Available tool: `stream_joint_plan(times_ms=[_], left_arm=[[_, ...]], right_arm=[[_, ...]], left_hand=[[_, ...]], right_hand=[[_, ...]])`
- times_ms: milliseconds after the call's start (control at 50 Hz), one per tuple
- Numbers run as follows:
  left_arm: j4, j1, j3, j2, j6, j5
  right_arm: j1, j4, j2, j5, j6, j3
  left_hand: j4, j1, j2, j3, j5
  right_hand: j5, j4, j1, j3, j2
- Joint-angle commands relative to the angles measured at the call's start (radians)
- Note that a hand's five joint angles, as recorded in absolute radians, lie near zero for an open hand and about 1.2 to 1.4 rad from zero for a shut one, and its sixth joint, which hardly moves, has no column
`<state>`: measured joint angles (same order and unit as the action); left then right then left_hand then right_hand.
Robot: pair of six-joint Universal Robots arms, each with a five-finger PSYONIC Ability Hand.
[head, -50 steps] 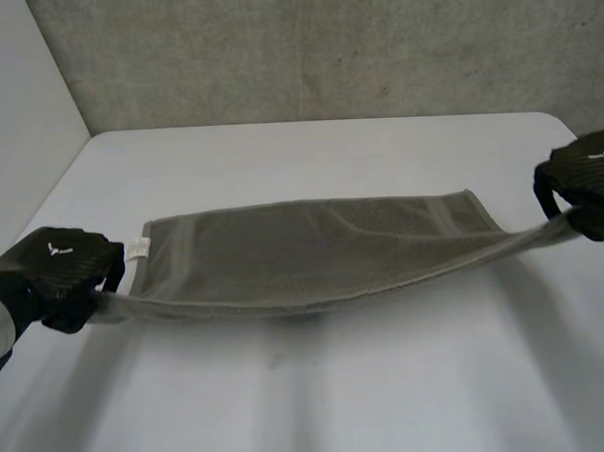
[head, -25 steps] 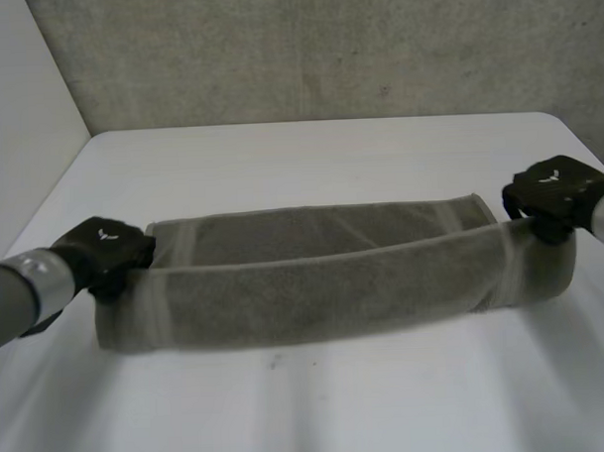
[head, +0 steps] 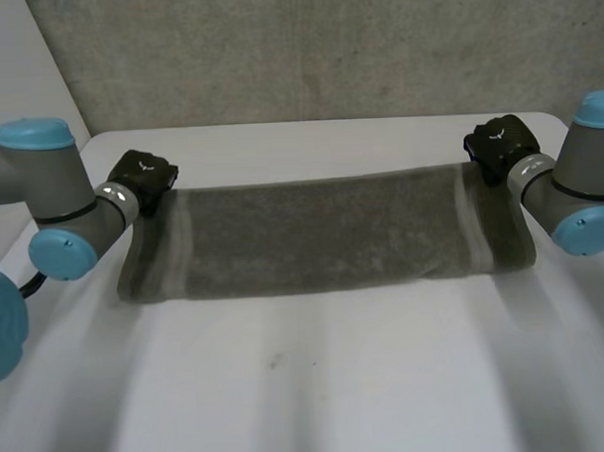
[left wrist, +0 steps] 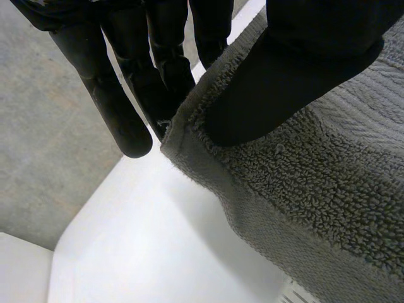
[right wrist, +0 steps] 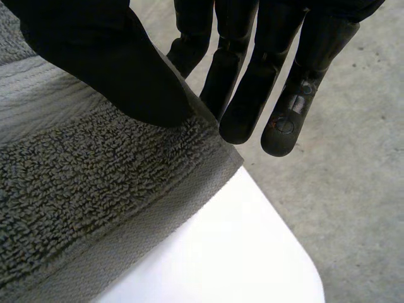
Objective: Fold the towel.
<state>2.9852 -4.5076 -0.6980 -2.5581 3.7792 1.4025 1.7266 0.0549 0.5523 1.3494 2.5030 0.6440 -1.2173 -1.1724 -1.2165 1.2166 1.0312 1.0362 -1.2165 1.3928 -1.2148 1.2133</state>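
Grey terry towel (head: 322, 235) folded in 2 across the white table (head: 308, 384), top layer still held up along the far edge. Far corners pinched between thumb and fingers: left hand (head: 142, 177) at the left end, right hand (head: 498, 145) at the right. Likely risk on release: terry loops snagging, dragging the top layer askew.

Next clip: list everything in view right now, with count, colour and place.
towel: one, grey, lying as a long folded band across the table, top layer still held up along the far edge
table: one, white, under the towel
back wall: one, grey concrete, behind the table
left arm: one, grey with light-blue caps, at the towel's left end
right arm: one, same colours, at its right end
left hand: one, black, pinching the far left corner
right hand: one, black, pinching the far right corner
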Motion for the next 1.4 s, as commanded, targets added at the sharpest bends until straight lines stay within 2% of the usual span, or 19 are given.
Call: stream_joint_plan(times_ms=[20, 40, 60, 100, 120, 200, 260, 300, 420, 520, 620, 700, 820, 940, 1080, 1160, 1180, 1220, 1400], left_arm=[[0.001, 0.008, 0.045, -0.045, -0.001, 0.003], [0.001, 0.008, 0.045, -0.045, -0.001, 0.003], [0.003, 0.021, 0.042, -0.047, 0.001, 0.007], [0.000, 0.036, 0.041, -0.048, 0.004, 0.007], [-0.002, 0.044, 0.038, -0.045, 0.005, 0.009], [-0.012, 0.047, 0.022, -0.031, 0.002, 0.010], [-0.040, 0.047, -0.035, 0.022, -0.003, 0.018], [-0.069, 0.047, -0.137, 0.106, -0.006, 0.023], [-0.063, 0.045, -0.347, 0.263, -0.035, 0.019], [0.041, 0.041, -0.614, 0.462, -0.117, 0.015], [0.148, 0.036, -0.768, 0.576, -0.171, 0.015], [0.216, 0.036, -0.842, 0.615, -0.213, 0.015], [0.299, 0.035, -0.928, 0.648, -0.283, 0.015], [0.325, 0.031, -0.948, 0.651, -0.300, 0.015], [0.327, 0.033, -0.953, 0.650, -0.300, 0.013], [0.327, 0.033, -0.954, 0.650, -0.300, 0.013], [0.327, 0.033, -0.954, 0.650, -0.300, 0.013], [0.327, 0.033, -0.957, 0.648, -0.300, 0.015], [0.340, 0.031, -0.977, 0.650, -0.300, 0.015]], right_arm=[[0.011, 0.011, -0.066, 0.010, 0.005, -0.104], [0.011, 0.011, -0.066, 0.010, 0.005, -0.104], [0.019, 0.013, -0.069, 0.013, 0.007, -0.109], [0.031, 0.016, -0.066, 0.017, 0.007, -0.110], [0.034, 0.020, -0.057, 0.020, 0.010, -0.109], [0.034, 0.040, 0.023, 0.020, 0.058, -0.067], [0.033, 0.054, 0.060, 0.019, 0.089, -0.037], [0.028, 0.091, 0.142, 0.016, 0.140, 0.037], [0.016, 0.171, 0.270, 0.008, 0.162, 0.203], [-0.015, 0.217, 0.403, -0.001, 0.160, 0.446], [-0.050, 0.194, 0.454, -0.001, 0.157, 0.593], [-0.067, 0.146, 0.459, -0.006, 0.155, 0.666], [-0.099, 0.001, 0.445, -0.035, 0.151, 0.772], [-0.113, -0.113, 0.411, -0.041, 0.149, 0.804], [-0.130, -0.139, 0.374, -0.050, 0.148, 0.801], [-0.133, -0.144, 0.351, -0.075, 0.146, 0.790], [-0.133, -0.144, 0.351, -0.075, 0.146, 0.790], [-0.143, -0.158, 0.344, -0.082, 0.145, 0.786], [-0.205, -0.175, 0.344, -0.073, 0.135, 0.766]], left_hand=[[0.300, 0.255, 0.299, -0.300, -0.289], [0.305, 0.260, 0.304, -0.304, -0.293], [1.043, 0.998, 1.042, -1.042, -1.031], [0.951, 0.906, 0.950, -0.950, -0.939], [1.043, 0.998, 1.042, -1.042, -1.031], [1.043, 0.998, 1.042, -1.042, -1.031], [1.043, 0.998, 1.042, -1.042, -1.031], [1.043, 0.998, 1.042, -1.042, -1.031], [1.043, 0.998, 1.042, -1.042, -1.031], [1.043, 0.998, 1.042, -1.042, -1.031], [1.043, 0.998, 1.042, -1.042, -1.031], [1.043, 0.998, 1.042, -1.042, -1.031], [1.043, 0.998, 1.042, -1.042, -1.031], [1.043, 0.998, 1.042, -1.042, -1.031], [1.043, 0.998, 1.042, -1.042, -1.031], [1.043, 0.998, 1.042, -1.042, -1.031], [1.043, 0.998, 1.042, -1.042, -1.031], [1.043, 0.998, 1.042, -1.042, -1.031], [1.043, 0.998, 1.042, -1.042, -1.031]], right_hand=[[-1.036, 1.042, -1.218, 1.040, -1.039], [-1.036, 1.042, -1.218, 1.040, -1.039], [-1.036, 1.042, -1.218, 1.040, -1.039], [-1.036, 1.042, -1.218, 1.040, -1.039], [-1.036, 1.042, -1.218, 1.040, -1.039], [-1.036, 1.042, -1.218, 1.040, -1.039], [-1.036, 1.042, -1.218, 1.040, -1.039], [-1.036, 1.042, -1.218, 1.040, -1.039], [-1.036, 1.042, -1.218, 1.040, -1.039], [-1.036, 1.042, -1.218, 1.040, -1.039], [-1.036, 1.042, -1.218, 1.040, -1.039], [-0.982, 0.988, -1.164, 0.986, -0.984], [-0.648, 0.654, -0.830, 0.652, -0.651], [-0.577, 0.583, -0.759, 0.581, -0.580], [-0.468, 0.474, -0.650, 0.472, -0.471], [-0.193, 0.199, -0.375, 0.197, -0.196], [-0.192, 0.198, -0.374, 0.196, -0.195], [0.183, -0.178, 0.001, -0.179, 0.181], [0.186, -0.180, 0.003, -0.181, 0.183]])
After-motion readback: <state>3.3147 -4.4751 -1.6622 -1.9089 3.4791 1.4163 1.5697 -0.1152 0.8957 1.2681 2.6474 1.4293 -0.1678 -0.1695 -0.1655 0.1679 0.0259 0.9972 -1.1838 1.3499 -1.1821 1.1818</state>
